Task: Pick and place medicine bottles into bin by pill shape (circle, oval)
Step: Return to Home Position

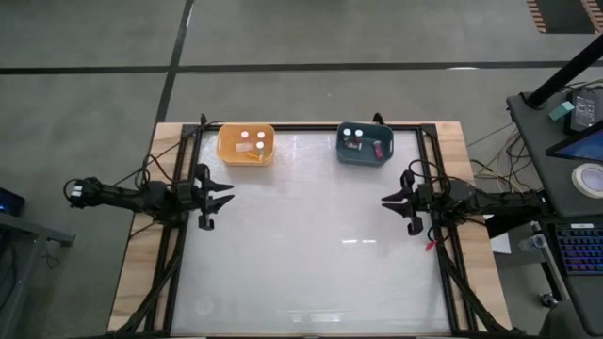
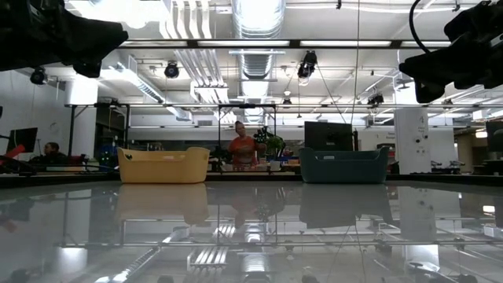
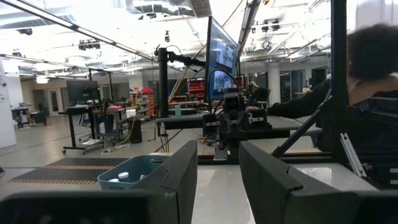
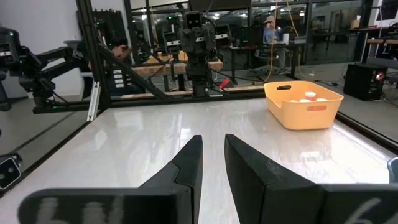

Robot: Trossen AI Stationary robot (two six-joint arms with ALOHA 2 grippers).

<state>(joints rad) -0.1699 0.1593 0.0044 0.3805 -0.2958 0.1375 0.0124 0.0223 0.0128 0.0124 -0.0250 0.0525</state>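
The medicine bottles all sit inside two bins at the table's far edge. Several white-capped ones (image 1: 252, 140) stand in the yellow bin (image 1: 222, 141) at far left. Others, one reddish and lying down (image 1: 377, 148), are in the teal bin (image 1: 340, 146) at far right. My left gripper (image 1: 230, 194) hovers level above the table's left edge, pointing toward the right side. My right gripper (image 1: 384, 201) hovers at the right edge, pointing left. Both are shut to a narrow slit with nothing between the fingers, as the wrist views show for the left gripper (image 3: 219, 152) and the right gripper (image 4: 213, 142).
A glossy white table top (image 1: 311, 245) stretches between the arms, ringed by a black frame rail (image 1: 311, 125). A desk with a keyboard (image 1: 577, 247) stands beyond the right edge. A person in orange (image 2: 244, 148) is far behind the table, and another person (image 3: 373, 62) is near the right arm.
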